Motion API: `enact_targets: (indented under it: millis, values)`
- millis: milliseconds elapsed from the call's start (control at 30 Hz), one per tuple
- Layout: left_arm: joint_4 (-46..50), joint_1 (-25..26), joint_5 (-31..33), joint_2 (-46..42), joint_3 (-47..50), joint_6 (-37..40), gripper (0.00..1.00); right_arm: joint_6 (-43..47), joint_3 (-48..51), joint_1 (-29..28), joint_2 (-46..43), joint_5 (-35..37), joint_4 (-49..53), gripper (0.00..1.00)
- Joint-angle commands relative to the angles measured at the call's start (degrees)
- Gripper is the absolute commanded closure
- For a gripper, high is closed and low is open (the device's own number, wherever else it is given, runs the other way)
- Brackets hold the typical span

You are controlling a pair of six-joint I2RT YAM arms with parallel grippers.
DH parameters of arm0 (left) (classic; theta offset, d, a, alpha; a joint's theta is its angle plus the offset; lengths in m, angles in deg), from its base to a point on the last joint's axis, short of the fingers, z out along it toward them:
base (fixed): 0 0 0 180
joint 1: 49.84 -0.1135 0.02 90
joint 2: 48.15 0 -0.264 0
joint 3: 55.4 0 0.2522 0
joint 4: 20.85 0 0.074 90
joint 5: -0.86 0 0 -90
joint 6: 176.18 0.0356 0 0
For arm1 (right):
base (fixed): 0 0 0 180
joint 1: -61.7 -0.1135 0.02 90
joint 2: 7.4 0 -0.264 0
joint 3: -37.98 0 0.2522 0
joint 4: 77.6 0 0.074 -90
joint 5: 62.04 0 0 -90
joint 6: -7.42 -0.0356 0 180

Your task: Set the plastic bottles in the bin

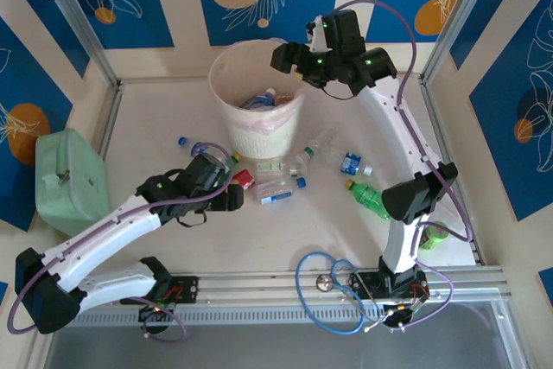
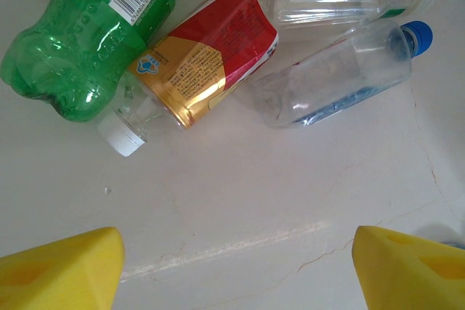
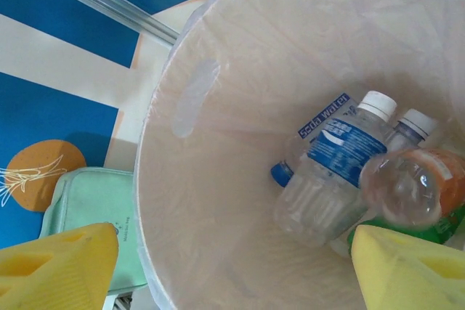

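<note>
The bin (image 1: 259, 131), whitish with a pale liner, stands at the back of the table. My right gripper (image 1: 289, 60) hovers over its rim, open with nothing between its yellow fingers (image 3: 58, 266). Inside the bin (image 3: 240, 107) lie several bottles, a blue-labelled clear one (image 3: 338, 172) uppermost beside a blurred orange-tinted one (image 3: 407, 186). My left gripper (image 1: 226, 183) is low over the table, open and empty (image 2: 236, 266). Just beyond its fingertips lie a red-and-gold-labelled bottle (image 2: 196, 63), a green bottle (image 2: 80, 41) and a clear blue-capped bottle (image 2: 341, 78).
More bottles are scattered right of the bin: a green one (image 1: 370, 199), a blue-labelled one (image 1: 352, 162) and another green one (image 1: 435, 235) by the right arm. A mint-green case (image 1: 69, 179) sits at the left wall. A blue cable (image 1: 333, 287) loops at the front rail.
</note>
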Motion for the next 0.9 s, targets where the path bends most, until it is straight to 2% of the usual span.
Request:
enact_targets:
  millis: [0, 233, 400, 567, 633, 700, 767, 867]
  values:
    - [1.6, -0.4, 0.5, -1.0, -0.9, 0.3, 0.18, 1.5, 4.3, 0.6, -7.0, 1.7, 1.1, 0.15]
    - [1.5, -0.3, 0.5, -1.4, -1.3, 0.3, 0.18, 1.4, 30.0, 2.9, -26.2, 9.0, -0.6, 0.09]
    - [0.2, -0.4, -0.6, -1.0, -1.0, 0.1, 0.18, 0.5, 47.9, 6.2, -39.6, 13.2, 2.5, 0.07]
    - [-0.8, -0.4, -1.2, -0.7, -1.1, -0.4, 0.18, -1.8, 62.3, 10.7, -48.5, 17.1, 7.1, 0.04]
    - [-1.3, -0.4, -1.6, -0.8, -0.8, -0.7, 0.18, -2.6, 67.2, 13.9, -50.1, 16.4, 8.0, 0.03]
    - [-2.1, -0.4, -2.1, -0.7, -0.3, -0.8, 0.18, -2.8, 71.9, 18.2, -50.7, 12.5, 6.9, 0.03]
    - [-3.1, -0.4, -2.9, -0.6, 0.3, -1.1, 0.17, -2.6, 74.8, 22.1, -50.5, 8.6, 5.4, 0.03]
    - [-4.9, -0.4, -4.3, -0.5, 1.2, -1.6, 0.17, -2.4, 77.5, 26.7, -48.9, 6.8, 3.6, 0.03]
